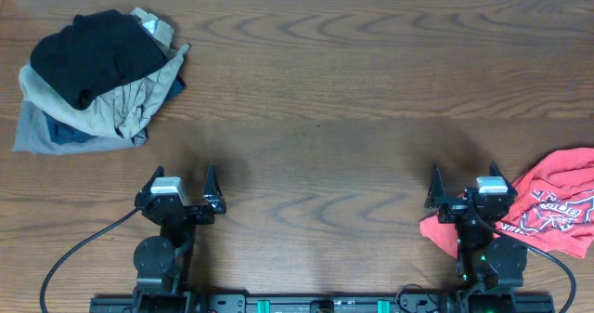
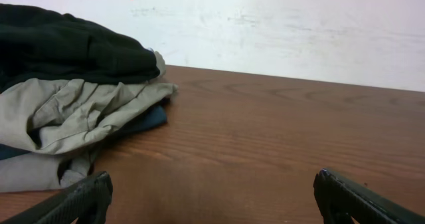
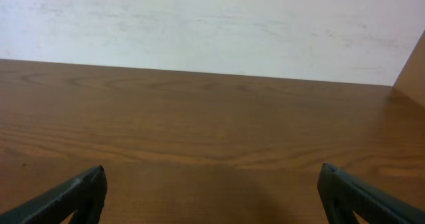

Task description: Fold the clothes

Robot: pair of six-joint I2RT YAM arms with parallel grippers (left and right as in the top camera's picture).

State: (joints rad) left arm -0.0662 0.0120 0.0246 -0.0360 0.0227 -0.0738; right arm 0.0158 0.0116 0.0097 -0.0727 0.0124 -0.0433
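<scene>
Desk (image 1: 325,90): brown wood grain, carrying everything in view; a pale wall (image 2: 279,24) stands behind its far edge.
T-shirt (image 1: 560,202): red-orange and crumpled in a loose heap at the desk's right edge, towards the front right corner. White and navy print shows on its upper folds. Its right side runs out of the overhead view, and its left flap lies against the right arm, partly hidden beneath it.
Left gripper (image 1: 182,178): near the front edge, left of centre, pointing towards the far edge. The jaws are spread wide with only bare wood between them and nothing held. In the wrist view its dark fingers (image 2: 83,199) frame the bare wood ahead.
Right gripper (image 1: 464,176): near the front edge, right of centre, just beside the T-shirt's left flap. The jaws are spread wide, nothing is gripped, and only bare desk shows between the fingers (image 3: 73,196).
Pile at far left corner: a black garment (image 1: 93,53) lies on top of a khaki garment (image 1: 107,109), with grey cloth (image 1: 37,132) at the bottom and a bit of blue cloth (image 1: 70,135) peeking out. It is well apart from both grippers.
Cable (image 1: 74,255): black, curving along the front left of the desk to the left gripper.
</scene>
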